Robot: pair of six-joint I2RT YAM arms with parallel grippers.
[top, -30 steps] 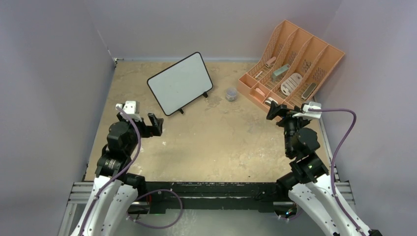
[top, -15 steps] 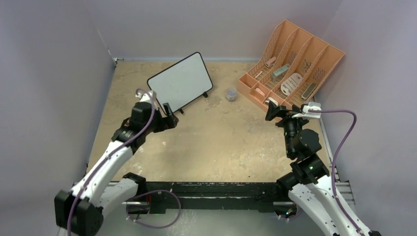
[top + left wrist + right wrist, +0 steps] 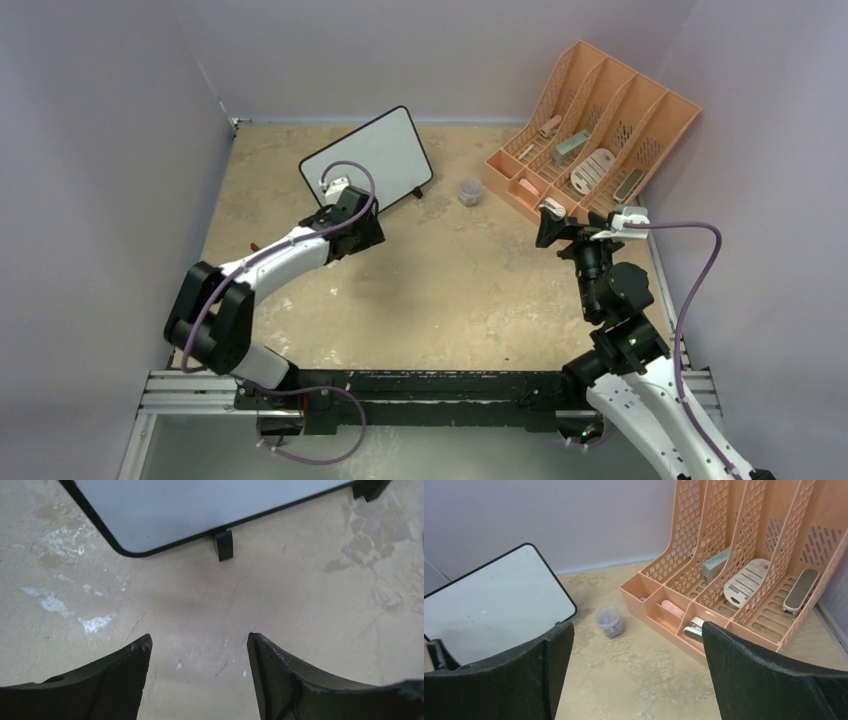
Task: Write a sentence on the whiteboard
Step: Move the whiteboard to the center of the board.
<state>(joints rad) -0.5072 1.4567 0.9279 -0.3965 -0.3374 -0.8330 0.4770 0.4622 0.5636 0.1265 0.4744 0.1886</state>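
Left wrist, whiteboard (image 3: 200,505) just ahead of spread left pincer (image 3: 199,645)

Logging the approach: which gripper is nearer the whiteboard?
Left. The left gripper hovers open just short of the whiteboard, not touching its lower edge; the right gripper is far to the right, near the peach organizer.

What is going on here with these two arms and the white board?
The left gripper hovers open and empty just before the lower edge of the whiteboard. The right gripper, also open and empty, hangs near the peach organizer. The board shows no sentence yet.
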